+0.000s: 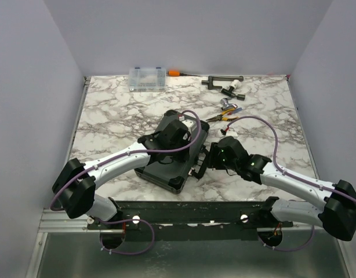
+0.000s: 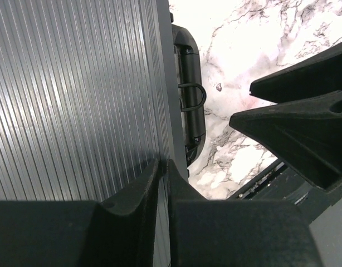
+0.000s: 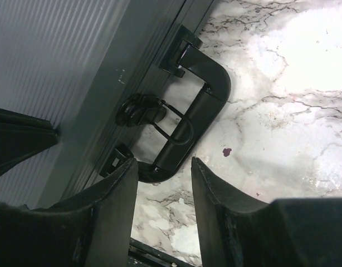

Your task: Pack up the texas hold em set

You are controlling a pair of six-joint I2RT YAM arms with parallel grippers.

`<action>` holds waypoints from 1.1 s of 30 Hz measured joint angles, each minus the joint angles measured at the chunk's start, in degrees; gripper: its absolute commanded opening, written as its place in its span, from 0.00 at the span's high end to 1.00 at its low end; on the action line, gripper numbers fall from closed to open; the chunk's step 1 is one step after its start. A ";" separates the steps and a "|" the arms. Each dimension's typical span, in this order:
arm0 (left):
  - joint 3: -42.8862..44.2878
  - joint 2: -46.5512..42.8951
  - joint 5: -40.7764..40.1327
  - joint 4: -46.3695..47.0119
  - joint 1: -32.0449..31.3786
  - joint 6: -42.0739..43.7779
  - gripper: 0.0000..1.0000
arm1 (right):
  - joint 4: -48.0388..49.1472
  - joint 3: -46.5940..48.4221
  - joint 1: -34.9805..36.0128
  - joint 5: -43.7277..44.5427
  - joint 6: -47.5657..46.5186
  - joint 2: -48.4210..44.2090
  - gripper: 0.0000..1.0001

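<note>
Left wrist view: the left hand (image 2: 164, 167), fingers closed on nothing, sits over the ribbed top of the case (image 2: 76, 100), near its right edge; whether it touches I cannot tell. The right hand (image 3: 162, 166) is open, its fingers flanking the near end of the handle (image 3: 213, 83). The case lies mid-table (image 3: 282, 111) and looks shut, handle to the right. The likely step is securing it: press flat with the left hand, then bring the right squarely onto the latch (image 3: 138, 111) beside the handle.

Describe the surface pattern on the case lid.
Dark grey with fine parallel ribs on the case lid, clearest in the left wrist view.
</note>
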 measured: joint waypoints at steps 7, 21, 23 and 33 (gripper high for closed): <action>-0.15 0.50 -0.72 1.57 -0.31 0.02 0.94 | 1.27 -0.79 0.00 0.11 0.92 2.84 0.66; -6.62 -2.62 -2.99 9.68 -1.40 -1.92 1.00 | 2.99 -1.25 -0.11 1.90 2.82 8.24 0.82; -7.02 -2.82 -3.45 10.25 -1.62 -2.19 1.00 | 3.26 -1.68 -0.15 1.90 2.99 8.85 0.82; -8.50 -3.80 -5.62 11.91 -2.64 -3.04 1.00 | 5.18 -3.63 -0.59 1.75 3.17 11.47 0.86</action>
